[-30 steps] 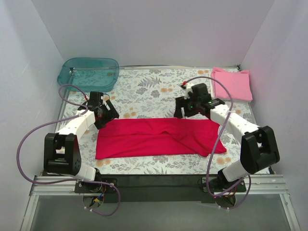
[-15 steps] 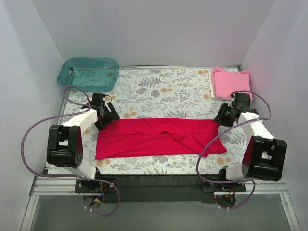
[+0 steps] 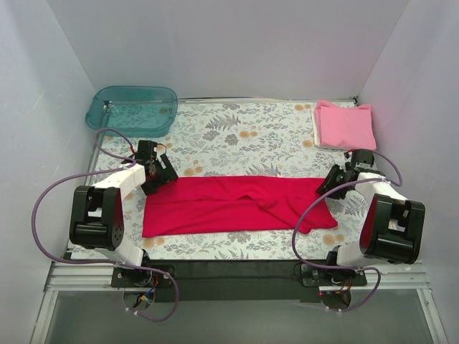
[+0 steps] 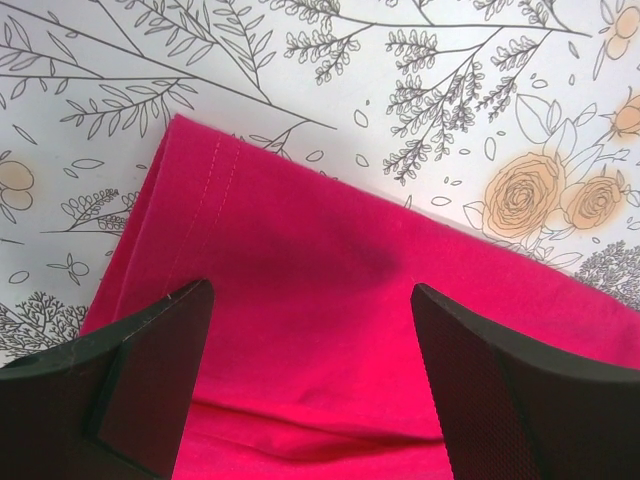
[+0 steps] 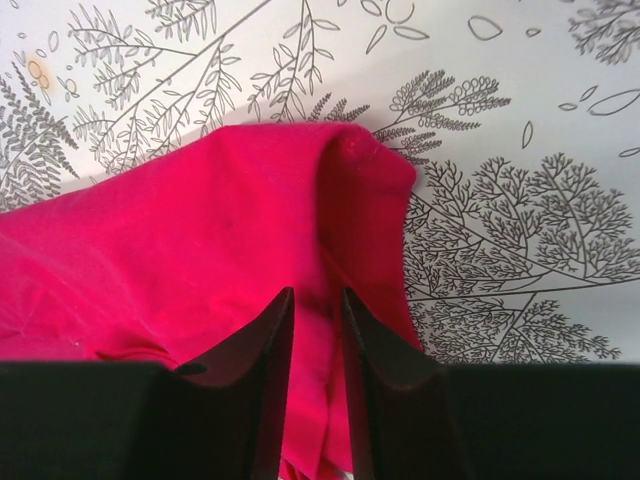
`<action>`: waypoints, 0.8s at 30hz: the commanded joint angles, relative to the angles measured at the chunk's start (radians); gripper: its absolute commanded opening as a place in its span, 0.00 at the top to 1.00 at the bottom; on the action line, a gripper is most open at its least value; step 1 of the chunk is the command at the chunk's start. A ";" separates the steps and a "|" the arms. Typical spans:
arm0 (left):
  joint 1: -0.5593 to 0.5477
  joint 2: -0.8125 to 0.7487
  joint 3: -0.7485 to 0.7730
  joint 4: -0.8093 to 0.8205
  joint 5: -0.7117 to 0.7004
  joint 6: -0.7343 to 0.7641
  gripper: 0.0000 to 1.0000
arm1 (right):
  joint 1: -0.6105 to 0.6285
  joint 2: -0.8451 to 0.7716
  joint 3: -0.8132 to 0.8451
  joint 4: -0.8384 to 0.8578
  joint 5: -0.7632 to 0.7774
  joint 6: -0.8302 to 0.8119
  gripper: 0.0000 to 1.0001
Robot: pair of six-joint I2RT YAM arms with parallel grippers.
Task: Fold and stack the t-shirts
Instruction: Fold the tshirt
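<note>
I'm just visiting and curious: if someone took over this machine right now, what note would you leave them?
The left gripper is open, poised over the far left corner of the red shirt, gripping nothing.
The right gripper is closing on a fold at the shirt's right end.
The red shirt lies as a long strip across the table.
The pink shirt sits folded at the far right corner.
Done: pink folded.
Left: finish folding the red one, then stack the two.

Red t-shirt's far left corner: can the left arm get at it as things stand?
Probably yes. The left gripper hangs open just above that corner of the red t-shirt, a finger to each side. Nothing lies on the cloth there or between it and the fingers.
</note>
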 commanded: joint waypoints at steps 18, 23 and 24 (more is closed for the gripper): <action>-0.001 -0.010 -0.058 0.025 -0.071 0.010 0.26 | -0.037 0.161 0.236 0.046 -0.012 -0.060 0.99; -0.001 -0.002 -0.069 0.029 -0.100 0.013 0.26 | -0.044 0.258 0.310 0.042 -0.049 -0.087 0.99; -0.001 0.001 -0.072 0.031 -0.102 0.013 0.26 | -0.046 0.267 0.319 0.042 -0.051 -0.091 0.99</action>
